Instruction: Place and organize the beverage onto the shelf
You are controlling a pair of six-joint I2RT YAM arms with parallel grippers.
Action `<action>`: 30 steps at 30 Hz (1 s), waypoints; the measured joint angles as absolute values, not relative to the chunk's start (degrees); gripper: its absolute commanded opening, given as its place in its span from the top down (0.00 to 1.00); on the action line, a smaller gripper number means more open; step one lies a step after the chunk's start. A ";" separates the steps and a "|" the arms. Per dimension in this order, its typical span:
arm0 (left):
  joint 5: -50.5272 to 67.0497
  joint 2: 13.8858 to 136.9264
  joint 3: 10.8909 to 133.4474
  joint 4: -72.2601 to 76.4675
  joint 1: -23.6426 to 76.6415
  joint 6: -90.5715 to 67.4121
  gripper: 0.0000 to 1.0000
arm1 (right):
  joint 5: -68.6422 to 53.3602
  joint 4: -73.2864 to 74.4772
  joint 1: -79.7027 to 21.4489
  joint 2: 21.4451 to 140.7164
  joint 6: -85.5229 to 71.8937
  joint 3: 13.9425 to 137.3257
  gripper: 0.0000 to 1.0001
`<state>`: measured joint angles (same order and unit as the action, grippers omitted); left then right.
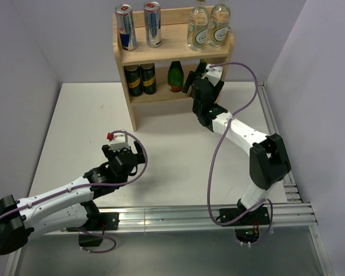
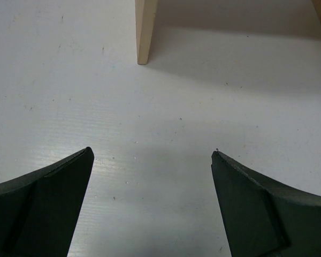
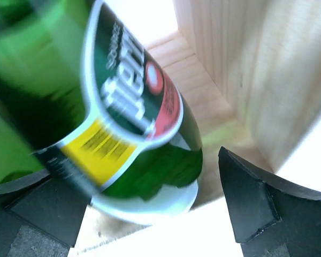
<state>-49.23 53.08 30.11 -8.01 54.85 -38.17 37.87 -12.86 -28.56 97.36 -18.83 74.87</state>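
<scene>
The wooden shelf (image 1: pixel 178 43) stands at the back of the table. On its top tier are two silver-and-blue cans (image 1: pixel 125 27) and two clear glass bottles (image 1: pixel 198 26). The lower tier holds a green bottle (image 1: pixel 175 76), and a second green bottle (image 1: pixel 202 64) stands half hidden behind my right gripper (image 1: pixel 194 79). In the right wrist view this bottle (image 3: pixel 123 123) looks blurred and tilted, its base on the lower board, between the fingers of the open right gripper (image 3: pixel 142 171) and close to the left finger. My left gripper (image 1: pixel 124 141) (image 2: pixel 152 152) hangs open and empty over the table.
Two dark containers with gold bands (image 1: pixel 140 79) fill the left end of the lower tier. The shelf's right side panel (image 3: pixel 257 80) is close beside the right finger. The shelf's left panel foot (image 2: pixel 144 32) stands ahead of the left gripper. Grey walls enclose the white table (image 1: pixel 172 149).
</scene>
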 measured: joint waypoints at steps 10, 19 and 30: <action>-49.23 52.97 30.11 -8.05 54.85 -38.17 0.01 | 34.72 -12.10 -28.69 93.54 -18.55 71.70 0.00; -49.32 51.99 30.11 -8.43 54.85 -38.22 0.01 | 32.67 -9.58 -28.62 91.68 -18.63 71.66 0.00; -49.36 51.53 30.11 -8.47 54.85 -38.30 0.01 | 28.21 -6.33 -28.62 88.97 -18.65 71.59 0.00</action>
